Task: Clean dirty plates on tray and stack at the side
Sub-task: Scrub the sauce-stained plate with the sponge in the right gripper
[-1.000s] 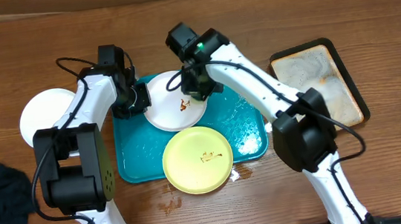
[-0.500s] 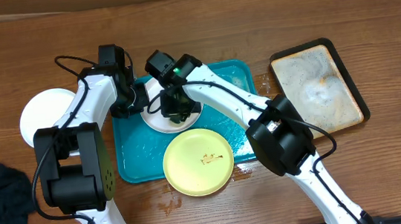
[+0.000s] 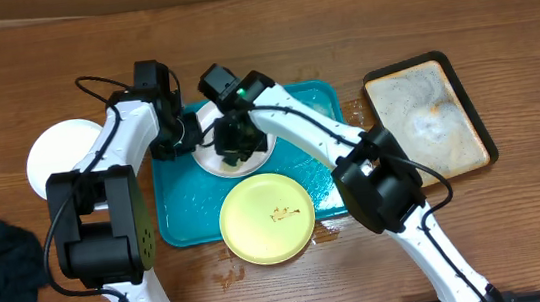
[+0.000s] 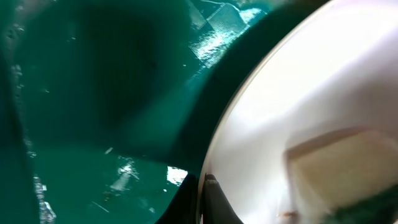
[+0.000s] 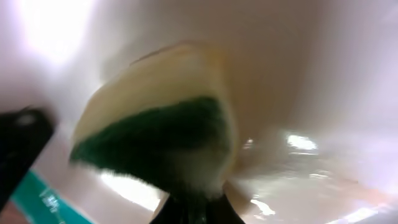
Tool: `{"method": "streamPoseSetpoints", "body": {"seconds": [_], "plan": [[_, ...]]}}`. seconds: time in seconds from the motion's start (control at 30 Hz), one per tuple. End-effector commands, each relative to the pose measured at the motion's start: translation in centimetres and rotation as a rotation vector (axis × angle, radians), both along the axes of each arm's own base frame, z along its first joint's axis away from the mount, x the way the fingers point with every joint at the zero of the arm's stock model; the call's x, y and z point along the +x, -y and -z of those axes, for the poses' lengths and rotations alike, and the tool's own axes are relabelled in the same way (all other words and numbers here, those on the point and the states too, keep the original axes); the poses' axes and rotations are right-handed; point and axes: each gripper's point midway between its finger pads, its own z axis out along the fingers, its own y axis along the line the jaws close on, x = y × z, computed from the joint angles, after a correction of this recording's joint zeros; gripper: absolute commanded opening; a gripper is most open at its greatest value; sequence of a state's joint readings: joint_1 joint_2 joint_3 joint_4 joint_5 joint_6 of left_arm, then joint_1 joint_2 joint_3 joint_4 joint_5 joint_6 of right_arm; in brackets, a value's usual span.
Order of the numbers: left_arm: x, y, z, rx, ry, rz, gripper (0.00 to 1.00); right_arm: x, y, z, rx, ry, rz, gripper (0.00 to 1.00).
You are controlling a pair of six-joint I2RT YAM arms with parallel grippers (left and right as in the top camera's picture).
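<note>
While on tray [image 3: 180, 206] — white plate [image 3: 213, 165] under sponge [image 5: 155, 124] in right claw [image 3: 233, 147]

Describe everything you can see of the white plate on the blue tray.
The white plate is round, shallow and glossy, looking like plastic or ceramic. It sits at the far end of the blue tray. The left gripper pinches its rim, while the right gripper presses a yellow-and-green sponge onto its middle.
</note>
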State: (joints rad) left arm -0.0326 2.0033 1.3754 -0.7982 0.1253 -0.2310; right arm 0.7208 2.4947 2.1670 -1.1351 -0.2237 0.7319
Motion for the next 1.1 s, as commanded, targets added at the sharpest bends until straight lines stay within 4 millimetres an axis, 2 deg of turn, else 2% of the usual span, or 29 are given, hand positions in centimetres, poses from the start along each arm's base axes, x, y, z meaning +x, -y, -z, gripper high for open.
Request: {"method": "streamPoseSetpoints", "body": {"seconds": [0.0,0.17,0.27,0.37,0.47,0.53,0.73,0.83,1.0,1.07], "plan": [[0.5,0.1,-0.1,0.002,0.004,-0.014,0.04,3.2,5.7,2.2,-0.163,0.036,0.094,0.04],[0.3,0.1,-0.1,0.003,-0.003,-0.014,0.04,4.9,10.9,2.4,-0.254,0.014,0.170,0.04],[0.3,0.1,-0.1,0.003,-0.003,-0.013,0.04,5.4,12.1,2.4,-0.255,0.004,0.178,0.04],[0.3,0.1,-0.1,0.002,-0.003,-0.013,0.04,5.5,11.9,2.3,-0.232,0.001,0.166,0.04],[0.3,0.3,-0.1,0.004,-0.003,-0.004,0.04,5.4,10.4,2.3,-0.193,0.012,0.137,0.04],[0.3,0.4,-0.1,0.004,-0.002,0.000,0.04,5.0,8.6,2.2,-0.153,0.017,0.111,0.04],[0.2,1.0,-0.1,0.004,-0.002,0.015,0.04,2.5,1.3,1.4,0.038,0.011,0.003,0.04],[0.2,1.4,-0.1,0.004,-0.002,0.025,0.04,1.7,-1.5,0.8,0.118,0.011,-0.018,0.04],[0.0,2.0,-0.1,0.005,-0.003,0.042,0.04,1.1,-4.1,-0.1,0.220,0.003,-0.046,0.04],[0.1,2.1,-0.1,0.005,-0.003,0.044,0.04,1.0,-4.3,-0.2,0.230,-0.010,-0.029,0.04]]}}
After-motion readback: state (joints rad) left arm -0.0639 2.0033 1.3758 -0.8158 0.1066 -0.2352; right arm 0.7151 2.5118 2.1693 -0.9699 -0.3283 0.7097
